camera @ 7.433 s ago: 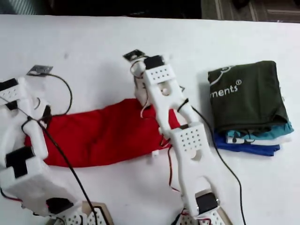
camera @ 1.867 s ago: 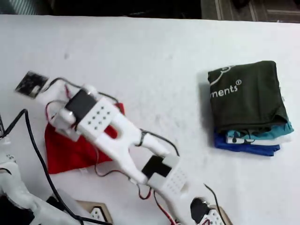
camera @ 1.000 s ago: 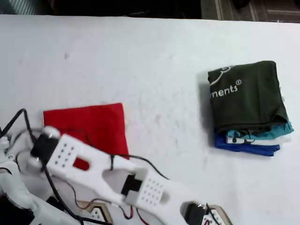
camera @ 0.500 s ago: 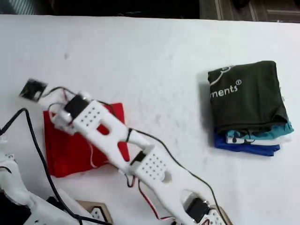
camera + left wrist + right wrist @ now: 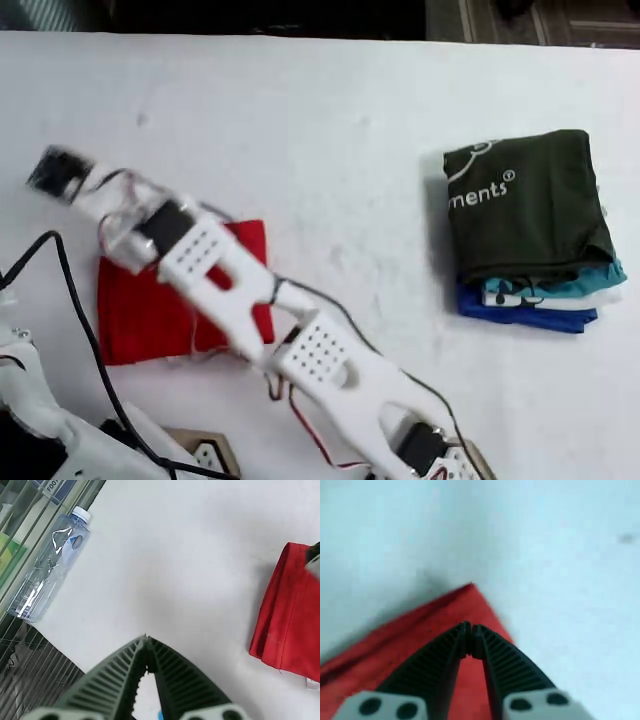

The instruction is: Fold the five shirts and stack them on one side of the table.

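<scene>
Shirt [image 5: 140, 320], red and folded, lies well apart from the stack [image 5: 525, 225]. Right end effector [image 5: 470, 640], pinched narrow, sits over its corner; we judge stacking comes next: open, grip, carry across.

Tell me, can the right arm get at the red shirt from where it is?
Probably yes: the right gripper hangs right over the red shirt at its corner, jaws shut, nothing between them.
</scene>
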{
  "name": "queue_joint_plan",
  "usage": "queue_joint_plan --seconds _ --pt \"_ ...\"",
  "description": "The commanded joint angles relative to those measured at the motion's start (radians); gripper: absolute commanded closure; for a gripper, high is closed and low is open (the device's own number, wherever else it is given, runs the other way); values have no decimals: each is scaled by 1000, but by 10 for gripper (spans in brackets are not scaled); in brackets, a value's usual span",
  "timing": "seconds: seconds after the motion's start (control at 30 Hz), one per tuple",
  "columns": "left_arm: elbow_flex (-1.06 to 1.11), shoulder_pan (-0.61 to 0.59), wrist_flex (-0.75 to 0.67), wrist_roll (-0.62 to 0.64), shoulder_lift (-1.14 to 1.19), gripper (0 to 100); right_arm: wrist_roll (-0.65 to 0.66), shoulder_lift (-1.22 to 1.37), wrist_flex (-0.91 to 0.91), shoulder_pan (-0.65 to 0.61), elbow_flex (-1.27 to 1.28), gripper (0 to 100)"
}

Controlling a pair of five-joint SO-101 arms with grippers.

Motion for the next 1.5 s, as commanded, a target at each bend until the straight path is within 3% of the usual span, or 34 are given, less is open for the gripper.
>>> queue_joint_plan --seconds 0.0,0.13,0.3,0.5,0.77,0.9,1.1,1.33,1.47 --pt "-5 -1 -5 8 -8 976 26 -24 -36 -56 3 974" --pt "-5 -1 -5 8 -8 976 144 82 -239 -77 72 978" --pt "-5 -4 -5 6 -8 976 123 137 -358 -79 -14 978" --pt "-5 -4 -5 6 -8 976 112 102 -93 -68 -245 978" --pt "-5 -5 -3 0 -10 976 110 -97 404 -10 -213 978" --pt "-5 -5 -3 6 -10 976 68 -97 395 24 -138 979" --pt "-5 -4 -5 6 -10 976 68 -31 366 -47 91 975" --pt "-5 -5 -3 6 -10 976 68 18 174 -116 26 977" --pt "-5 -5 -5 6 -10 976 69 8 214 -114 -60 975"
